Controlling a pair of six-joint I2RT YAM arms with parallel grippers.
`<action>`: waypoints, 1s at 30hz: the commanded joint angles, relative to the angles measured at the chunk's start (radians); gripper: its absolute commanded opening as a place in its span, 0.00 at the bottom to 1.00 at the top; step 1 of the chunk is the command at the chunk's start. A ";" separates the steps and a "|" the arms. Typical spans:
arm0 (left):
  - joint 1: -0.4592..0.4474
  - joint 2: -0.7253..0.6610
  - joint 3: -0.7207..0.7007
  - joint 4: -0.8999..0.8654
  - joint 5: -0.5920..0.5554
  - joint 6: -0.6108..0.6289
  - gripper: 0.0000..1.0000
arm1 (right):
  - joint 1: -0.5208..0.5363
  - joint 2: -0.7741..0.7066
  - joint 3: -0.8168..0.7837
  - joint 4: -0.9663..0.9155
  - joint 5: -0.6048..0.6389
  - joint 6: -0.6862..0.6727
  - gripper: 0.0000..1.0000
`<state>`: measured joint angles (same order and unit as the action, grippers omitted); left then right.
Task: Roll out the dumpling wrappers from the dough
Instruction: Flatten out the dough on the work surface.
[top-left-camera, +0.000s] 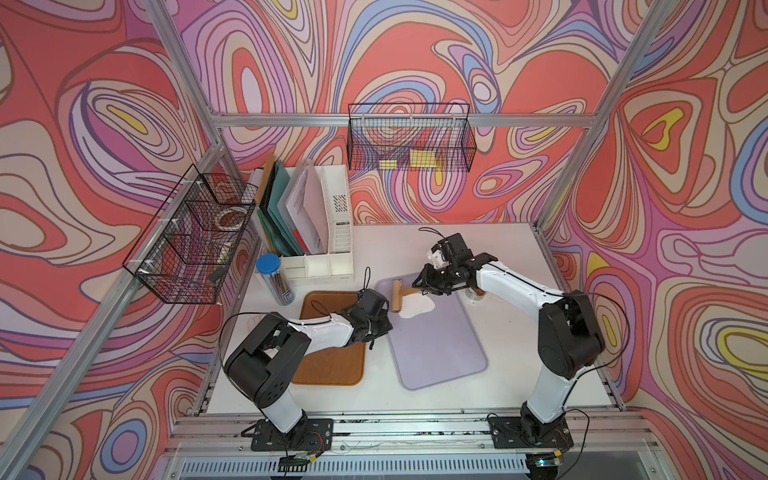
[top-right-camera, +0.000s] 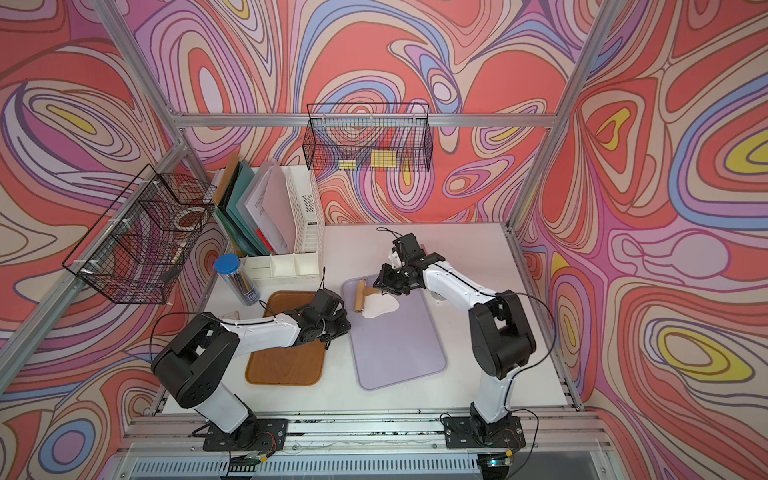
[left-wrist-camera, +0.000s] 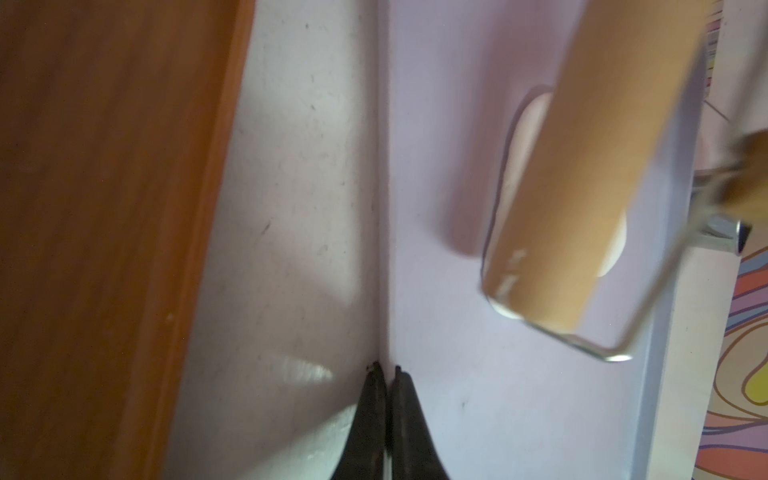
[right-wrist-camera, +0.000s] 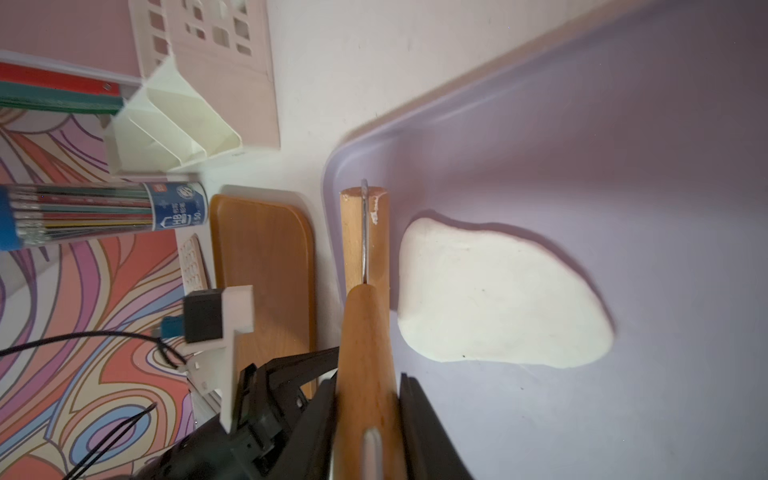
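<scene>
Right jaws are pinching the wooden handle of the roller (right-wrist-camera: 353, 249), whose drum is hovering above the lavender tray (right-wrist-camera: 623, 166) near the left edge of the dough (right-wrist-camera: 498, 299). Left jaws are pressing together, with their tips sitting right at the tray's left rim where it is meeting the table (left-wrist-camera: 291, 208); whether the rim is caught between them I cannot tell.

In both top views the dough (top-left-camera: 417, 309) (top-right-camera: 380, 309) is lying as a flat, irregular white sheet on the far part of the tray, and bare tray surface is stretching from it toward the arm bases. A brown tray (top-left-camera: 332, 365) is sitting just left of the lavender one, with a strip of white table running between them and the left arm reaching over it.

A file holder (top-left-camera: 336, 216) and a pencil tube (top-left-camera: 274, 278) are standing at the far left. A back basket (top-left-camera: 409, 141) and a side basket (top-left-camera: 191, 237) are hanging from the metal frame against swirling patterned walls.
</scene>
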<state>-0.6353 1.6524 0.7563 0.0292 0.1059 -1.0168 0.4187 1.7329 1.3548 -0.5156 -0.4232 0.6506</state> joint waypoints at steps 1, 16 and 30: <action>-0.011 0.027 0.006 -0.071 0.022 0.022 0.00 | -0.098 -0.191 -0.008 0.122 0.073 0.018 0.00; -0.011 0.039 0.031 -0.113 0.034 0.055 0.00 | -0.305 -0.347 -0.208 -0.016 -0.133 -0.046 0.00; -0.011 0.050 0.032 -0.114 0.038 0.040 0.00 | -0.084 0.096 -0.126 0.047 -0.135 0.054 0.00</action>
<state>-0.6361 1.6669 0.7914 -0.0223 0.1135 -0.9867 0.3351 1.7706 1.1961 -0.4526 -0.5755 0.6914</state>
